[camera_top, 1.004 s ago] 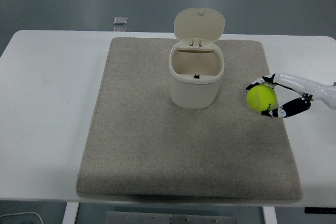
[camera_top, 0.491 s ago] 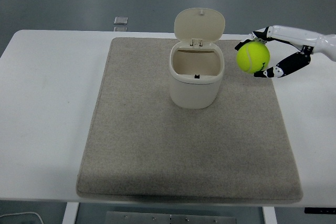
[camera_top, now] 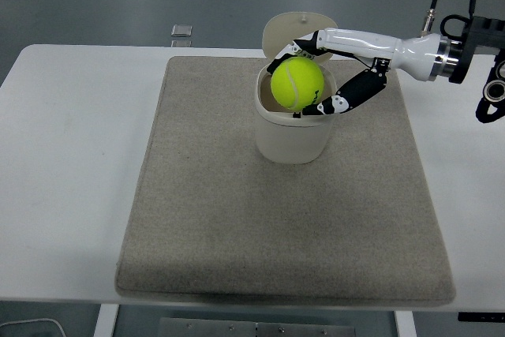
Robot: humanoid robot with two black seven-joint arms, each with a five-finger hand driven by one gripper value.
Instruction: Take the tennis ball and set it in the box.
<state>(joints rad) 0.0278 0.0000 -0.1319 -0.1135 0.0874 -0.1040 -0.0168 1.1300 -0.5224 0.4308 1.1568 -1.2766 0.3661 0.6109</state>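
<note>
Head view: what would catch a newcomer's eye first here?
The bright yellow-green tennis ball, gripped in the right hand, hangs over the mouth of the cream box, whose lid stands open behind it. The box sits mid-back on a grey mat covering most of the white table.

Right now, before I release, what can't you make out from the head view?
- Box interior: hidden by the ball and right hand.
- Ball's height above the rim: a single view can't settle it.
- Small object beyond the table: too small to identify.
- Left arm: out of view.
</note>
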